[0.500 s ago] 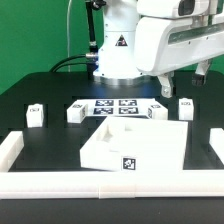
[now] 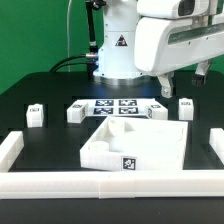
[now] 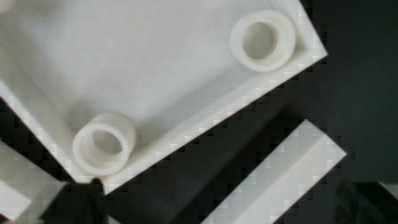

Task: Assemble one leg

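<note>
In the exterior view, the gripper (image 2: 181, 82) hangs below the white arm (image 2: 175, 40) above the far corner of the panel (image 2: 135, 143) on the exterior view's right. The position of its jaws and any load between them cannot be determined. Four legs lie flat on the black table (image 2: 55, 135) in a row behind the panel: two (image 2: 35, 115) (image 2: 74, 113) at the exterior view's left of the marker board (image 2: 113, 106), and two (image 2: 157, 112) (image 2: 186, 107) at its right. All four are apart from the gripper. The last one lies nearest to it. White rim bars (image 2: 110, 186) border the table at the front and at both sides. In the wrist view, the panel (image 3: 160, 85) fills most of the picture and shows two raised corner rings (image 3: 267, 42) (image 3: 102, 140). One white bar (image 3: 294, 172) lies beside the panel edge on the dark surface. The fingers cannot be identified with certainty, so the jaw opening remains undetermined here also.
</note>
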Controlling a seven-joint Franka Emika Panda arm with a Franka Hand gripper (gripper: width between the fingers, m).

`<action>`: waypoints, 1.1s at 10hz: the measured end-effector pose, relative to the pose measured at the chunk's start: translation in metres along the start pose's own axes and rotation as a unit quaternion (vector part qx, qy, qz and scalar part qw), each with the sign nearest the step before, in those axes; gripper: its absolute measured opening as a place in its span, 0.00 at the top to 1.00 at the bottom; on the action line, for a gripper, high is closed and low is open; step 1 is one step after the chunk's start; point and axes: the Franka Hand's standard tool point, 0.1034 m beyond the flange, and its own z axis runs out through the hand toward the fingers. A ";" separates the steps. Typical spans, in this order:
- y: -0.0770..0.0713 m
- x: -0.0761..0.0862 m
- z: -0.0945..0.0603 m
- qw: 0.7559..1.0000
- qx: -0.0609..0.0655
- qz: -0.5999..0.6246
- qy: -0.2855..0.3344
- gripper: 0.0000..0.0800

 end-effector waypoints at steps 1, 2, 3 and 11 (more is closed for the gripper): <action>0.000 0.000 0.000 1.000 0.000 0.000 0.000 0.19; 0.000 0.000 0.000 1.000 0.000 0.000 0.000 0.19; 0.000 0.000 0.000 1.000 0.000 0.000 0.000 0.19; -0.001 -0.072 0.059 0.984 -0.009 -0.176 0.025 0.19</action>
